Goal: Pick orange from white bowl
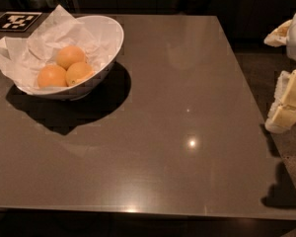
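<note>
- The wide, glossy white bowl (111, 31), lined with crumpled white paper (17, 58), sat far left on the smooth grey-brown tabletop (187, 107).
- 3 round yellow-orange fruits lay inside it, touching, with the orange (71, 56) rearmost.
- The white-and-cream end effector (287, 105) hung at the right edge, well apart from the bowl; it was spread open.

High cam, looks down — gripper (287, 105) far-right.

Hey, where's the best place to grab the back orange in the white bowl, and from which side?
Probably from above, gripping the back orange across its round middle. Its top is bare, while the front oranges press against it and the white bowl wall and paper crowd its sides. The gripper is at the right edge, far from the bowl.
</note>
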Tool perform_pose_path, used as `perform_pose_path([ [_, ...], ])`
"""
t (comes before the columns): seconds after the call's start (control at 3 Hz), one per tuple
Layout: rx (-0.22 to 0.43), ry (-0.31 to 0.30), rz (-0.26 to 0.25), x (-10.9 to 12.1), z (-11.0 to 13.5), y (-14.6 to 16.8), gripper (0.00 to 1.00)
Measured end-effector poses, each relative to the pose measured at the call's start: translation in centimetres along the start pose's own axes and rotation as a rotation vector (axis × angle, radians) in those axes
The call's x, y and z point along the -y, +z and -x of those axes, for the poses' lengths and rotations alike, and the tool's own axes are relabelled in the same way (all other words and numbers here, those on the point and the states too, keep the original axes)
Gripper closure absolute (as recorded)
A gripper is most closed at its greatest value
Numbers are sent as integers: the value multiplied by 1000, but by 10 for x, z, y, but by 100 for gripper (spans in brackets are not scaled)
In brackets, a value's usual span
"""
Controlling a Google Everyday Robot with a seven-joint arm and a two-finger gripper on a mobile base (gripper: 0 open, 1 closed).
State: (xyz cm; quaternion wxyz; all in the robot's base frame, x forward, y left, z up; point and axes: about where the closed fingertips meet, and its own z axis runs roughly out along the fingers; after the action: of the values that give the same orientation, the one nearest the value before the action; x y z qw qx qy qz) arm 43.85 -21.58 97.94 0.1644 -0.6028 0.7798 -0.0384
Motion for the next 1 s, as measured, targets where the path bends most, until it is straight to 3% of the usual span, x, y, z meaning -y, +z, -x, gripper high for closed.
perform_pose_path([
  [0.33,8,-4,-1,0,4,-2,0],
  [1.0,-20,-50,57,9,61,5,0],
])
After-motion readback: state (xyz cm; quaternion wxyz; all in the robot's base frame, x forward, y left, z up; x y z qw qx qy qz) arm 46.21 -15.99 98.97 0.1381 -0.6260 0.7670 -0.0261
